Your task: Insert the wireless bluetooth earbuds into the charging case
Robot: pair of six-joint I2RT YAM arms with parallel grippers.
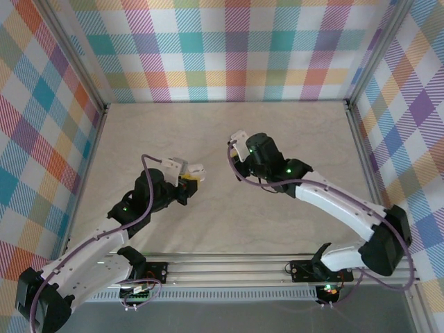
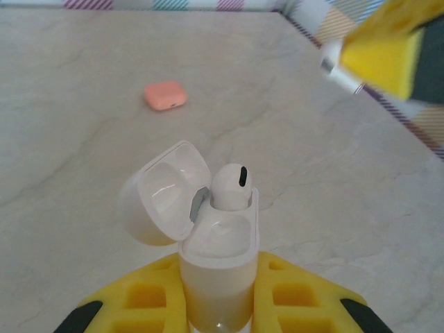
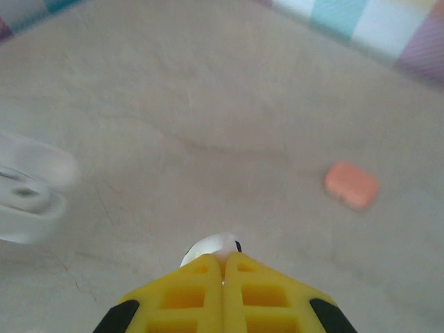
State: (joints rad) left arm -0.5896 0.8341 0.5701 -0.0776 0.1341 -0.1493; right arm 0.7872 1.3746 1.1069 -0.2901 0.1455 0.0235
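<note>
**a:** where's the white case (image 2: 218, 267) right now?

**b:** bottom centre of the left wrist view. the left gripper (image 2: 218, 281) has its jaws pinching the case body from both sides. the lid (image 2: 161, 191) is flipped open to the left, and one white earbud (image 2: 232, 186) is sitting in the far slot.

**a:** and the other arm?

**b:** the right gripper (image 3: 223, 267) is at the bottom centre of its own wrist view. its jaws are squeezed together on a second earbud (image 3: 208, 248), with the white tip poking out past the yellow fingers. in the top view it's mid-frame, right of the left gripper and not touching it.

**a:** anything else on the table (image 2: 76, 146)?

**b:** a closed pink case (image 2: 165, 95), lying flat in the upper left of the left wrist view, well apart from the white case.
</note>
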